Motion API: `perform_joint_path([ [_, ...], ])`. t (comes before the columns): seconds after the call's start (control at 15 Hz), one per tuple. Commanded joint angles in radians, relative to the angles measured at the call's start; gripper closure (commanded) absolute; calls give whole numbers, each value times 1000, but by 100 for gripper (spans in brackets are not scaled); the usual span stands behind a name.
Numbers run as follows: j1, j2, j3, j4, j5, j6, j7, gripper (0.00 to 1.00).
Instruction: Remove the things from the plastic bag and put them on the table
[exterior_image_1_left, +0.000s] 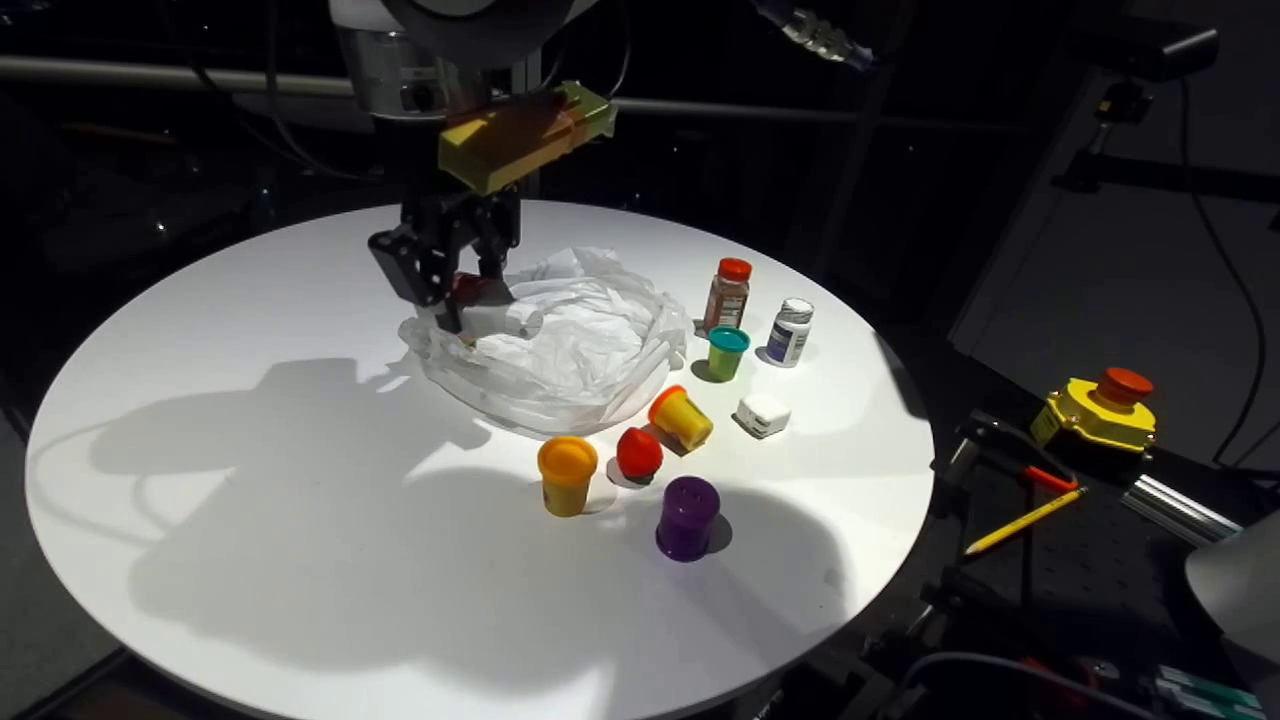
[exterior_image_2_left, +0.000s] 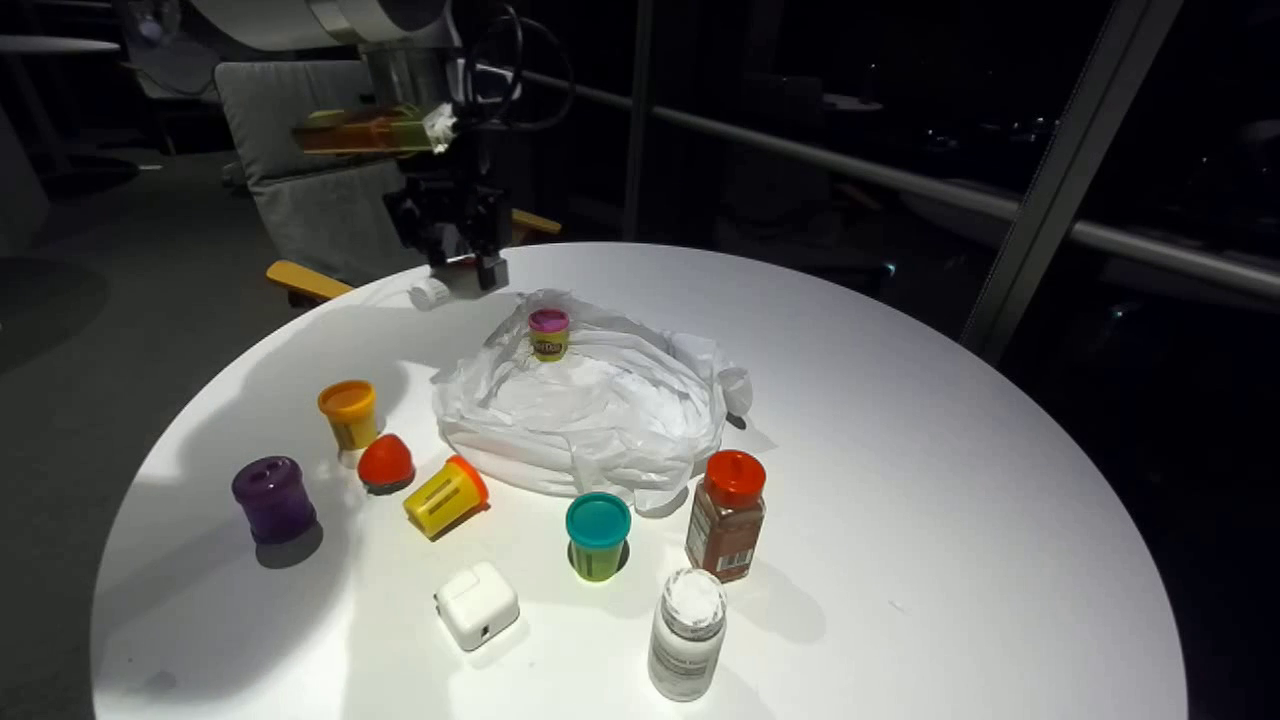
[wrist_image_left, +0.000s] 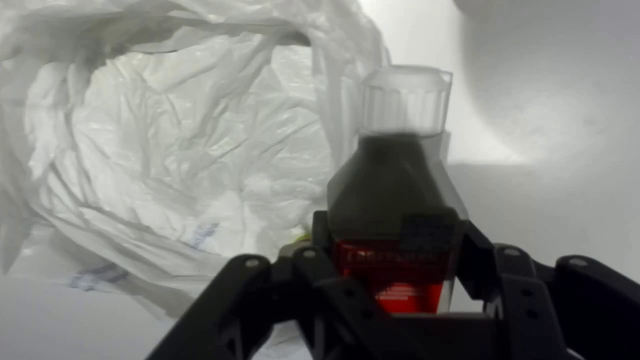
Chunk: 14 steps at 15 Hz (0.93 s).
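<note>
The white plastic bag (exterior_image_1_left: 590, 335) lies open and crumpled on the round white table (exterior_image_1_left: 300, 560); it also shows in an exterior view (exterior_image_2_left: 600, 450) and the wrist view (wrist_image_left: 200, 140). My gripper (exterior_image_1_left: 470, 305) is shut on a bottle with a clear-white cap, grey shoulder and red label (wrist_image_left: 400, 185). The bottle (exterior_image_2_left: 435, 292) is held on its side, above the bag's edge. A tub with a pink lid (exterior_image_2_left: 549, 336) stands inside the bag near its rim. In the wrist view, only a yellow-green sliver shows beside the left finger.
On the table beside the bag are an orange tub (exterior_image_2_left: 350, 412), purple container (exterior_image_2_left: 274, 498), red object (exterior_image_2_left: 386, 462), tipped yellow tub (exterior_image_2_left: 447, 497), teal-lidded tub (exterior_image_2_left: 597, 535), white charger (exterior_image_2_left: 478, 604), red-capped jar (exterior_image_2_left: 727, 515) and white bottle (exterior_image_2_left: 686, 635).
</note>
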Motion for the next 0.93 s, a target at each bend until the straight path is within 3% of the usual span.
perform_joint_path([
  [0.0,14,23,54,-19,7,62,-17,66],
  [0.27,10,108,78,-10,35,214,-21,66],
  [0.6,26,182,51,-7,42,371,-19,66],
  [0.67,31,188,46,-8,38,368,-25,35],
  [0.73,36,187,40,-11,35,361,-26,15],
  [0.87,40,165,33,-23,30,330,-31,2],
])
